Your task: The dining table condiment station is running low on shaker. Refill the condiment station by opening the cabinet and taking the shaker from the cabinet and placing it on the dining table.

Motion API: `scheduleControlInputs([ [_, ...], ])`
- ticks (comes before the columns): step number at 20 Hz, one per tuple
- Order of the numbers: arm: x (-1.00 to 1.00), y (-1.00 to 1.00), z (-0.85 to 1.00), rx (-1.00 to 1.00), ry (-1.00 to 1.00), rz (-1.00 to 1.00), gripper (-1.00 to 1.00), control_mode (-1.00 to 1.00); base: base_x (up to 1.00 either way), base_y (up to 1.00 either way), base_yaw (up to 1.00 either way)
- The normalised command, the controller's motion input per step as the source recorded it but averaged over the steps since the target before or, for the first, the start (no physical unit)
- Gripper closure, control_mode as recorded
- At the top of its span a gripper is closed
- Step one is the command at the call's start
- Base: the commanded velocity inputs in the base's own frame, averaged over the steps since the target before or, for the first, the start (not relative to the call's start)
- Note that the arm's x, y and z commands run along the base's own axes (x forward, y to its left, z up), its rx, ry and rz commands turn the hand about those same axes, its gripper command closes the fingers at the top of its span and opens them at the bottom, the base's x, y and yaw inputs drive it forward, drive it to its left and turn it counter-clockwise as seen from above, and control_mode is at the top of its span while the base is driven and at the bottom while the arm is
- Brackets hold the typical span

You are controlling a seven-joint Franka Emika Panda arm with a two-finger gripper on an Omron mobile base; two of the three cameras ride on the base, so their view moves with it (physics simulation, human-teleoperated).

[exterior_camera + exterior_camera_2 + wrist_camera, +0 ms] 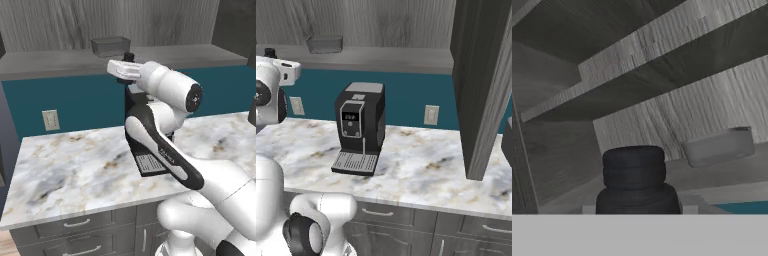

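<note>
Cabinet (483, 75) open, black shaker (636, 182) off the shelf (712, 175) at six o'clock, held in your gripper (129, 57): pickup is done, so carry it on toward the dining table.

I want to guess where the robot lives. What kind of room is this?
Most likely a kitchen: a black coffee machine stands on a white-grey marble counter, grey drawers sit below, and an open grey wood-grain cabinet hangs above, with a small black shaker held in the gripper in front of it.
</note>
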Motion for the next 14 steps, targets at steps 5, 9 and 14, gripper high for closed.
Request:
scheduleControlInputs([
  [5, -1.00, -1.00, -0.08, 0.01, -0.01, 0.00, 1.00, -1.00, 0.00, 0.00, 0.00],
  [9, -0.85, -1.00, -0.02, -0.01, -0.01, 0.00, 1.00, -1.00, 0.00, 0.00, 0.00],
  [14, -0.70, -1.00, -0.13, -0.14, -0.13, 0.02, 1.00, -1.00, 0.00, 0.00, 0.00],
])
